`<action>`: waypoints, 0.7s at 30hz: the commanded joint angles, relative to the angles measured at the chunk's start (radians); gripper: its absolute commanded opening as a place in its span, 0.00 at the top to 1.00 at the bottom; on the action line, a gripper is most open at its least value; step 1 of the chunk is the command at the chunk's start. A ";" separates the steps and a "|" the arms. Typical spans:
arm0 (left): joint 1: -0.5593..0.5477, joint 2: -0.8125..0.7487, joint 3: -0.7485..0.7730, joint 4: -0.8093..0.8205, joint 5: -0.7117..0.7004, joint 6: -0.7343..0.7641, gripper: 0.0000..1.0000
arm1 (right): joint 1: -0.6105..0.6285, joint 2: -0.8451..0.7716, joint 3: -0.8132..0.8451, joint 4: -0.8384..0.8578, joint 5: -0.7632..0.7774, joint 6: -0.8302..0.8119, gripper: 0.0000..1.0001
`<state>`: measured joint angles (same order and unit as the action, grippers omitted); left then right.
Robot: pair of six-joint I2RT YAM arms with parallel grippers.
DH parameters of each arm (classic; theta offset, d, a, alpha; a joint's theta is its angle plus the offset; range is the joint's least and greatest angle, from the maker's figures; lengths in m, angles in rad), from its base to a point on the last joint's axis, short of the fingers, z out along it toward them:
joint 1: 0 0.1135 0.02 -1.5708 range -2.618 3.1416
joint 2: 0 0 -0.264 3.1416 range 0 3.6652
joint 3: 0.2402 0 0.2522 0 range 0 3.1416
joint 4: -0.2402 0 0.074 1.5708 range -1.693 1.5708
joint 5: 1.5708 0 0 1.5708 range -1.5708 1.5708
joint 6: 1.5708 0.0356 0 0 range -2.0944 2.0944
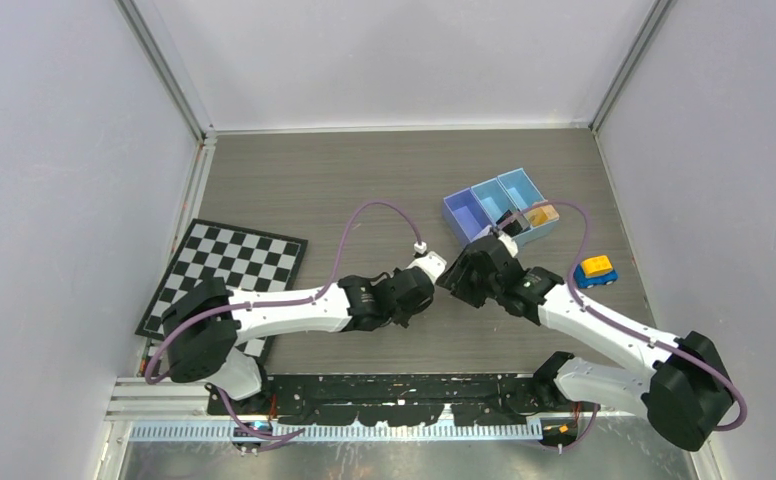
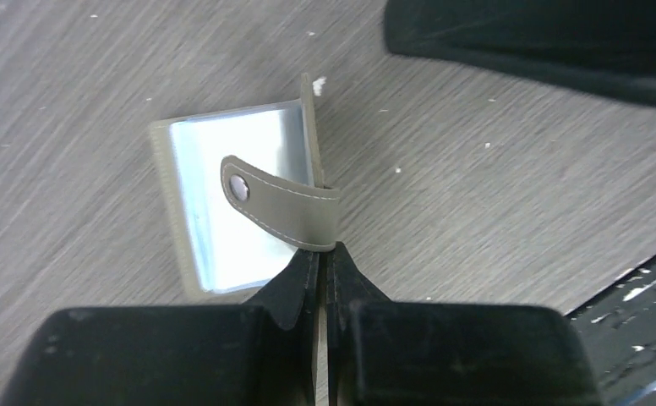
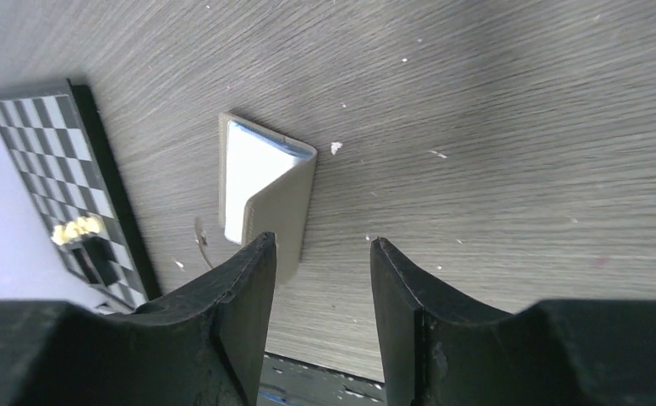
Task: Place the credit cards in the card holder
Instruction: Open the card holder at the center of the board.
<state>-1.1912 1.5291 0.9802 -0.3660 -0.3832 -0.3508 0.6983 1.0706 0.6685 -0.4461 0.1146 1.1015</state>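
The left end effector (image 2: 325, 264) is pinched shut on the card holder (image 2: 223, 161). It grips the raised flap right where the snap tab (image 2: 281, 205) folds over. The holder's other half lies flat on the bench (image 2: 494, 194), pale blue pocket side up. The right end effector (image 3: 320, 254) hovers just beside the holder with its fingers apart and nothing between them; whether one finger brushes the flap I cannot tell. From overhead the two arms meet mid-bench and hide the holder. An orange card (image 1: 542, 213) seems to lie in the rightmost compartment of the blue tray (image 1: 464, 218), well apart from the holder (a black and a white card also show in the tray).

Several things could go wrong from here:
- The pinch covers only a narrow strip of flap, so a sideways push from an incoming card could pivot the holder or pull the flap free.
- The tab drapes across the pocket side and may block a card's edge.
- A thin card lying flat inside a walled compartment will probably be awkward to lift and may slide away from the fingers.
- The arms sit very close, so the right one could knock the left as it swings away.
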 commanded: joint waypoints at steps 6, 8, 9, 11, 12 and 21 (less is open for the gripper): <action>-0.003 0.018 -0.049 0.131 0.128 -0.116 1.00 | 0.003 0.076 -0.114 0.396 -0.095 0.234 0.48; -0.003 0.024 -0.051 0.132 0.131 -0.118 1.00 | 0.003 0.092 -0.117 0.413 -0.101 0.241 0.48; -0.004 0.028 -0.050 0.131 0.131 -0.119 1.00 | 0.004 0.099 -0.121 0.421 -0.118 0.245 0.48; -0.004 0.035 -0.048 0.130 0.131 -0.122 1.00 | 0.005 0.111 -0.129 0.426 -0.138 0.255 0.48; -0.003 0.038 -0.046 0.131 0.130 -0.126 1.00 | 0.005 0.115 -0.134 0.431 -0.142 0.262 0.49; -0.004 0.058 -0.034 0.125 0.095 -0.146 1.00 | 0.024 0.126 -0.158 0.351 -0.127 0.282 0.56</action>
<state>-1.1912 1.5745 0.9421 -0.2562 -0.2668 -0.4725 0.7120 1.2045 0.5171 -0.0845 -0.0261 1.3582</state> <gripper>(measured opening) 0.021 0.441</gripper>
